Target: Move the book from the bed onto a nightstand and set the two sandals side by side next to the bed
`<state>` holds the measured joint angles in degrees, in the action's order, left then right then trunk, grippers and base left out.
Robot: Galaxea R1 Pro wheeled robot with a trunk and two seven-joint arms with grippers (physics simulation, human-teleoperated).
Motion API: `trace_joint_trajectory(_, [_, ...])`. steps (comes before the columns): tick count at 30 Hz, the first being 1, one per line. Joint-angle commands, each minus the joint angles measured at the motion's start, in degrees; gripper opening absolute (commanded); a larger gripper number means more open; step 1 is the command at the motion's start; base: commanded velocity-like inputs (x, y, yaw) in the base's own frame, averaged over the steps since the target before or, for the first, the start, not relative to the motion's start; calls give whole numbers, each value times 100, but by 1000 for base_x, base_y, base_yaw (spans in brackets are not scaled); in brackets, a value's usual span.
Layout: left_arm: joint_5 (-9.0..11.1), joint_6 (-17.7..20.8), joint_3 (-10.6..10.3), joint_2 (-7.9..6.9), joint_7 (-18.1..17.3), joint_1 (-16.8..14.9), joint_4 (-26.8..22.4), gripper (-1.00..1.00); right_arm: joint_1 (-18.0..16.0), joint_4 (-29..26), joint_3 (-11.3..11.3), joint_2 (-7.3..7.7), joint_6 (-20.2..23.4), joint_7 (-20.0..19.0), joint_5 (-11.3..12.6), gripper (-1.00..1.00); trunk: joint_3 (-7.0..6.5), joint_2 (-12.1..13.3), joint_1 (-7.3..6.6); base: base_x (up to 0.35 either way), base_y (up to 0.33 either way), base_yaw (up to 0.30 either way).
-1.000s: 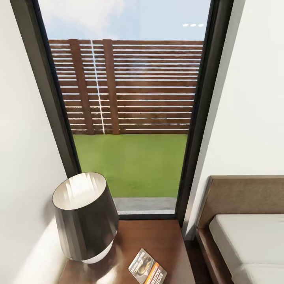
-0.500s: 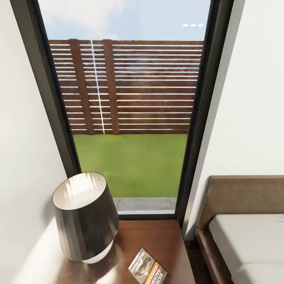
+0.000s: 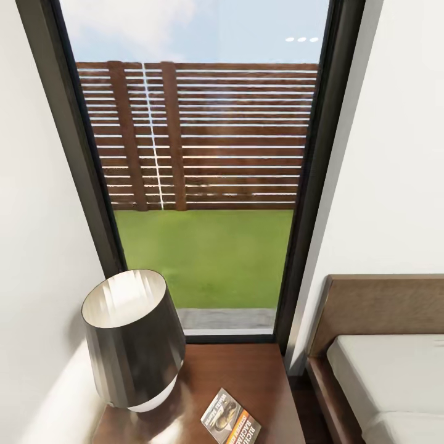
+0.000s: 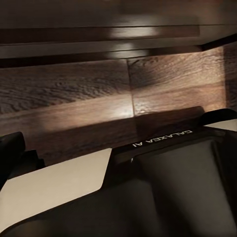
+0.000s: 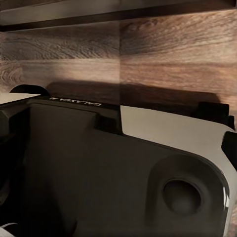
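- one book (image 3: pixel 230 423) lies flat on the nightstand (image 3: pixel 246 376), near the front right part of its top, turned at an angle to the cabinet edges.
- no difference from the earlier head views: the book, the lamp and the whole picture hold the same place, so neither the camera nor the objects have moved.
- book appearance: thin paperback, dark grey cover with a picture, an orange band with white lettering along its lower right part; the lower edge of the view cuts off its corner.
- the lamp (image 3: pixel 132 339) stands on the left part of the nightstand, apart from the book; its shade is dark outside and pale inside, narrowing upward.
- the nightstand top is dark brown wood with a glossy reflection; it stands just beside the bed (image 3: pixel 382 370), with a narrow strip of dark floor between them.
- the bed shows a brown headboard, a dark wooden frame and a plain light grey mattress.
- the window (image 3: pixel 203 185), behind the nightstand, has a dark frame; through it a slatted brown fence and green grass are visible.
- both wrist views show dark wood-grain floor (image 4: pixel 64 98) and parts of the robot's own black and white body (image 5: pixel 168 133).
- gripper state: it cannot be told for the left or the right gripper.
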<state>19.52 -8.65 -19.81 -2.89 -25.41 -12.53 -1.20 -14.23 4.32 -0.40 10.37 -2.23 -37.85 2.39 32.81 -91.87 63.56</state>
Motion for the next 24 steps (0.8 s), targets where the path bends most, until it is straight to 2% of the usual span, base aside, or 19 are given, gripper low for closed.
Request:
trace_joint_trajectory(1, [48, -21, -49, -1, -17, -4, 5, 100, -9, 24, -2, -4, -23, -21, 25, 100, 6, -3, 0, 0, 0, 0])
trace_joint_trajectory(11, [36, -22, -49, 7, -17, -4, -3, 100, -9, 25, 28, -37, -23, -21, 13, 100, 6, -3, 0, 0, 0, 0])
trace_joint_trajectory(16, [35, -22, -49, 8, -17, -4, -3, 100, -9, 25, 31, -144, -23, -22, -2, 100, 6, -3, 0, 0, 0, 0])
trace_joint_trajectory(24, [34, -23, -49, 8, -17, -4, -3, 100, -9, 25, 23, -166, -23, -21, -1, 100, 6, -3, 0, 0, 0, 0])
